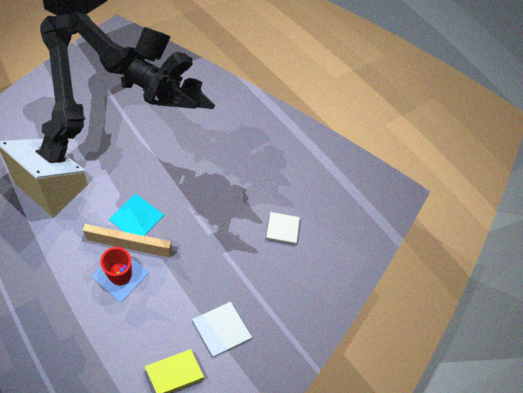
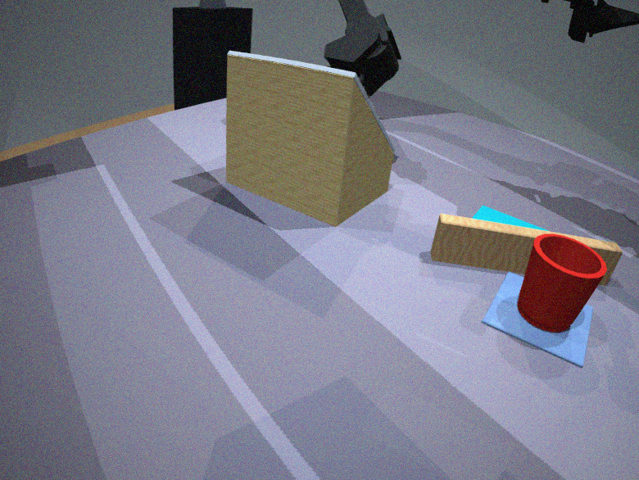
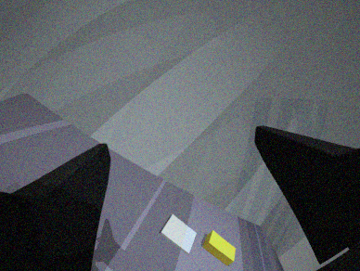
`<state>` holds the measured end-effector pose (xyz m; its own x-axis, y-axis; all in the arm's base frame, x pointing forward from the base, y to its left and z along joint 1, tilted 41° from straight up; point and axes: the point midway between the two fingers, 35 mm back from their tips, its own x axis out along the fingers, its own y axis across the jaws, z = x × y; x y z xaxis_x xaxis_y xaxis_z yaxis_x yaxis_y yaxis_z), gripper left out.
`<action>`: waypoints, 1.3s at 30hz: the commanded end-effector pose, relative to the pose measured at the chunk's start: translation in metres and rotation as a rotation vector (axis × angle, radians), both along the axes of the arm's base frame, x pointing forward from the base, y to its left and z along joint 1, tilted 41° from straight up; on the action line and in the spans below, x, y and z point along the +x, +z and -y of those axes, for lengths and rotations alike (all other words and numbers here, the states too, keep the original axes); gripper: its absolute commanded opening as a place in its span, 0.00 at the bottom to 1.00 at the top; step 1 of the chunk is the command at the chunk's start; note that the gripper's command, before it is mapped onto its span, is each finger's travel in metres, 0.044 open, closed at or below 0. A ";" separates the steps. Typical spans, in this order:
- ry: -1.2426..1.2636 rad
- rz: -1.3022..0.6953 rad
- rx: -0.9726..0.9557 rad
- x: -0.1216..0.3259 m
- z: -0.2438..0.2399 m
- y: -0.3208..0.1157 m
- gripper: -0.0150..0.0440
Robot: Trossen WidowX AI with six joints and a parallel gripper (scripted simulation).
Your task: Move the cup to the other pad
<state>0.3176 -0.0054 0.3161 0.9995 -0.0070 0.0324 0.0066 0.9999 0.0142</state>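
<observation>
Top view: open, empty gripper point(image 1: 198, 94) well apart from unlabelled red cup point(image 1: 115, 265).

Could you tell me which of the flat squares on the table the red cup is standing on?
The pale blue pad, on the near side of the wooden bar. The red cup stands on it alone; the cyan, cream, white and yellow squares carry nothing.

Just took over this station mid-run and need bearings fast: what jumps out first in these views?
The red plastic cup stands upright on a pale blue square pad, with coloured marbles in its bottom. A long wooden bar lies right behind it, between it and a bright cyan square pad. The black arm's tool hangs open, high above the table and far from the cup.
</observation>
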 end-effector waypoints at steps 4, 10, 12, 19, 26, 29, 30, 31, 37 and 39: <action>-0.001 -0.169 0.087 0.022 0.009 -0.033 0.75; -0.058 -0.572 0.363 0.053 0.036 -0.119 0.50; -0.094 -0.700 0.473 0.056 0.045 -0.148 0.50; -0.282 -1.119 0.915 0.044 0.073 -0.240 0.50; -0.529 -1.459 1.383 0.014 0.090 -0.307 0.50; -0.652 -1.587 1.595 -0.001 0.094 -0.330 0.50; -0.695 -1.627 1.666 -0.006 0.095 -0.336 0.50; -0.722 -1.650 1.710 -0.009 0.098 -0.342 0.50; -0.757 -1.680 1.767 -0.012 0.101 -0.348 0.50; -0.757 -1.680 1.767 -0.012 0.100 -0.349 0.50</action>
